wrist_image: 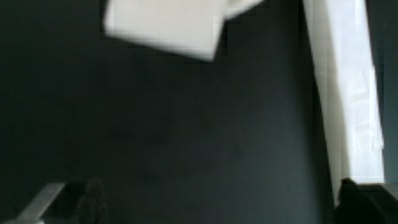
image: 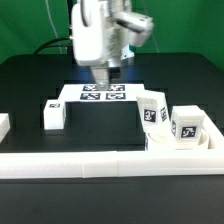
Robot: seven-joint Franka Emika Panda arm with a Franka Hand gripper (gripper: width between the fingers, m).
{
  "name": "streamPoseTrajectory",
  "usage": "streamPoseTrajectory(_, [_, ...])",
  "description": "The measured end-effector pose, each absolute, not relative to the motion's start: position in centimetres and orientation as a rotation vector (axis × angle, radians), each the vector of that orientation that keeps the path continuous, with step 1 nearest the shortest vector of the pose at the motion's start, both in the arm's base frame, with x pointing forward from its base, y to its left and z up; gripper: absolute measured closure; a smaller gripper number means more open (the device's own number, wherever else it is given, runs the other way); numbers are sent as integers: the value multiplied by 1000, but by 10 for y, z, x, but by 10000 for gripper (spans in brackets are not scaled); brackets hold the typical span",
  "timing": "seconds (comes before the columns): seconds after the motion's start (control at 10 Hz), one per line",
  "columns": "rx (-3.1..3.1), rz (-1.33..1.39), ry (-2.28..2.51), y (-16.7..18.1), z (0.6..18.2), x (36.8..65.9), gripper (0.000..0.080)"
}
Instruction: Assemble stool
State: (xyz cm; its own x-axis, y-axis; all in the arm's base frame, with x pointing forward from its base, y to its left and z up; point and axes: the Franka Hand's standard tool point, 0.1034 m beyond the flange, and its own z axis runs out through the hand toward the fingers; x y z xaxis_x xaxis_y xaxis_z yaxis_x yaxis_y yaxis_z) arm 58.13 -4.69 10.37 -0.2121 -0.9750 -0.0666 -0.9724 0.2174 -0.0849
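The stool's parts that show are a round white seat and three blocky white legs with black-and-white tags. One leg (image: 53, 113) lies on the black table at the exterior view's left. Two legs (image: 152, 110) (image: 186, 124) stand close together at its right, by the rail corner. My gripper (image: 103, 72) hangs above the middle of the table, over bare black table, apart from all the legs. In the wrist view my gripper (wrist_image: 214, 205) is open, its dark fingertips (wrist_image: 63, 205) wide apart with only black table between them. A blurred white block (wrist_image: 169, 25) lies ahead.
A long white border rail (image: 100, 163) runs along the table's front and turns up at the exterior view's right (image: 214, 140). A short white piece (image: 4, 124) sits at the left edge. A blurred white strip (wrist_image: 347, 90) runs along one side of the wrist view.
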Motion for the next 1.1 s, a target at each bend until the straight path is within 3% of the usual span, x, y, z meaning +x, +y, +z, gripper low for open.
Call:
streamPoseTrajectory(0.1, [-1902,-48,2387,-61,97,581,150])
streamPoseTrajectory(0.4, [-1993,-50,2315,-55,96,581,150])
streamPoseTrajectory(0.7, [-2245,-65,2100,-56,93,579,150])
streamPoseTrajectory(1.1, [-2713,-160,1661,-57,76,578,150])
